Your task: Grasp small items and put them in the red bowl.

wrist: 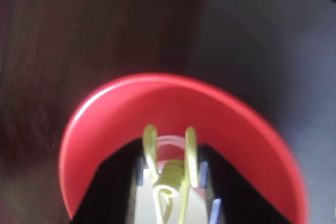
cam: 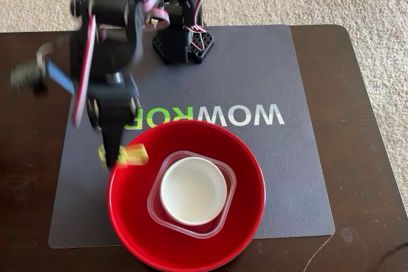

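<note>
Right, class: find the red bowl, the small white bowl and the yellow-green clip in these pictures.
Red bowl (cam: 248,183): fixed view, bare inner wall on the picture's right.
Small white bowl (cam: 193,189): fixed view, middle of its inside.
Yellow-green clip (wrist: 170,174): wrist view, on its wire coil, held in the hand.

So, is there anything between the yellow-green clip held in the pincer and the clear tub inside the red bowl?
No. In the fixed view, only bare red bowl surface lies between the yellow-green clip in the pincer and the clear tub, which holds the white bowl.
</note>
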`<action>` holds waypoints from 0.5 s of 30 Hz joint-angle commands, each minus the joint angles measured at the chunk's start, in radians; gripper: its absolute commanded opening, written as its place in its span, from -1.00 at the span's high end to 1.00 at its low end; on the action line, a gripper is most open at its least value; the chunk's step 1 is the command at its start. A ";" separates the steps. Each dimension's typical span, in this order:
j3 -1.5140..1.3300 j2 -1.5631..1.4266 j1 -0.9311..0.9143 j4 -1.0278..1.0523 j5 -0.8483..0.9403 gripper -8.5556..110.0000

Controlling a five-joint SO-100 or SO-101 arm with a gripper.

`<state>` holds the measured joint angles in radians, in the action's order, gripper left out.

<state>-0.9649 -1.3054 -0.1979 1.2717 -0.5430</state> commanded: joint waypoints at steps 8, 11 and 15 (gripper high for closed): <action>0.454 0.434 0.147 0.236 -0.051 0.43; 0.454 0.431 0.133 0.261 0.005 0.42; 0.454 0.310 0.126 0.288 0.129 0.42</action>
<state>-0.5538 -0.8698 -0.0506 1.5417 -0.4847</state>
